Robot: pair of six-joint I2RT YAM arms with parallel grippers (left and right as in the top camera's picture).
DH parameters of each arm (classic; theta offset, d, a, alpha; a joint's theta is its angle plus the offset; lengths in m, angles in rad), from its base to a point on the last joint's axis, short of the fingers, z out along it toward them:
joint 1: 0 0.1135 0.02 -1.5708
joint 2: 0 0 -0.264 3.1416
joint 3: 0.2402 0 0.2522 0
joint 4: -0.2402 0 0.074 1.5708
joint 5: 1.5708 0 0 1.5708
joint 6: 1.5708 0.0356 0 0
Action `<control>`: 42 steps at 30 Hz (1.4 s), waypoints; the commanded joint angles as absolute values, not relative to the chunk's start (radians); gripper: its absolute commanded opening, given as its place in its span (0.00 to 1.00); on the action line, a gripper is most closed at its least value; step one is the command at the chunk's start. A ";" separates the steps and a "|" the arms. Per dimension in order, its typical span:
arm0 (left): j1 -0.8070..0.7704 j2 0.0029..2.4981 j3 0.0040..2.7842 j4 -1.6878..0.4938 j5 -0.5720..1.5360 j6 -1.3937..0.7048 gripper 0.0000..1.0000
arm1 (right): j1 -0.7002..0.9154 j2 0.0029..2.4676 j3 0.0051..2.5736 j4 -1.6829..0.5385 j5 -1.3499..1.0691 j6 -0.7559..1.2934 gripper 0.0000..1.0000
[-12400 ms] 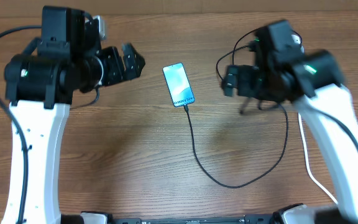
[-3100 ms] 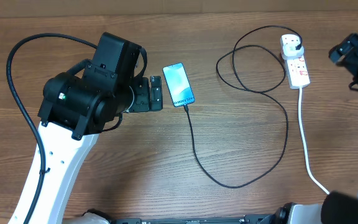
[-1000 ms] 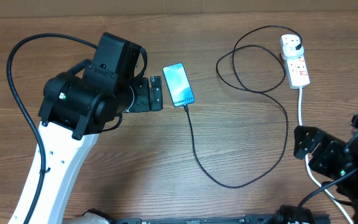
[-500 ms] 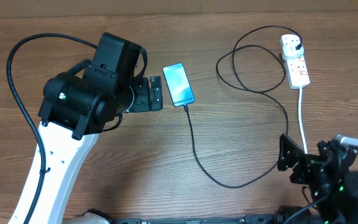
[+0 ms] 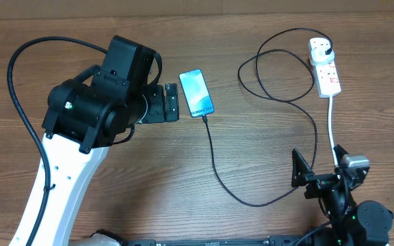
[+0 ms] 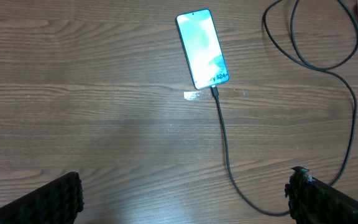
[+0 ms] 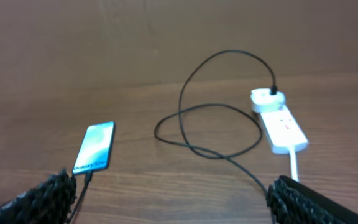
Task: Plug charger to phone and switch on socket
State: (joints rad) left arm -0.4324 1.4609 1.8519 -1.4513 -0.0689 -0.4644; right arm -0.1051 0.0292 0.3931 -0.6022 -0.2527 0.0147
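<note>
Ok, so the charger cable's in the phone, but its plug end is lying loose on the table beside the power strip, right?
Not quite. The charger cable does meet the phone's bottom edge, but its plug end is not loose on the table: it sits in the power strip's far socket. The overhead view shows it.

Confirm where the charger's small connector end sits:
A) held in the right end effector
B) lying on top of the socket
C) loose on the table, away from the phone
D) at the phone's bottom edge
D: in the left wrist view the charger cable runs straight up into the bottom edge of the phone, with no gap visible between tip and phone.
</note>
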 commanded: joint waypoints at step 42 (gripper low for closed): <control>-0.437 1.466 1.850 -1.451 -0.086 -0.472 1.00 | -0.053 0.002 0.007 -0.062 -0.285 -0.098 1.00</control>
